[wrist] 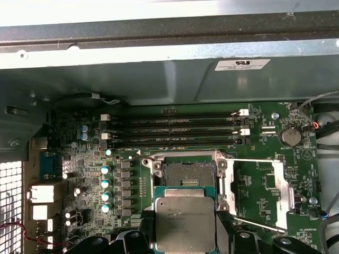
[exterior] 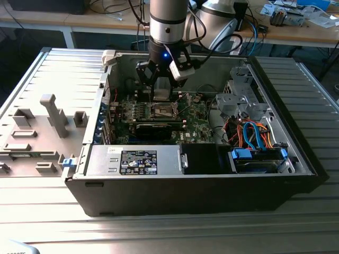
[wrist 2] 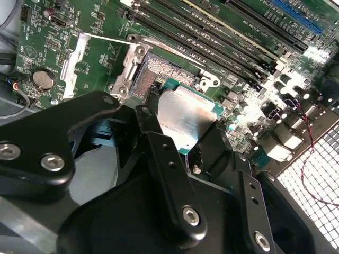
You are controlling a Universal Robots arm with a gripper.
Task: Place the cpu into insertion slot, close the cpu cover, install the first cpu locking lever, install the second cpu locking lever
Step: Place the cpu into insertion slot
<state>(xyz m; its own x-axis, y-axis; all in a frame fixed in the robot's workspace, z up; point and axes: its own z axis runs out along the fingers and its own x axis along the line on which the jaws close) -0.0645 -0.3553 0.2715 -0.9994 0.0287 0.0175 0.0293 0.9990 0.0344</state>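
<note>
Just beside the open socket (wrist: 188, 172), the gripper (exterior: 161, 93) held the chip (wrist: 185, 222), jaws narrow on two of its edges. The cover (wrist: 275, 190) lay flipped aside. For good seating, I judged, the chip had to be level and squared with the socket.

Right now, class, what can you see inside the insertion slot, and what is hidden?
The insertion slot shows its bare dark contact field with no chip seated. The cpu, held in the end effector, overlaps one edge in the first wrist view, hiding that strip.
</note>
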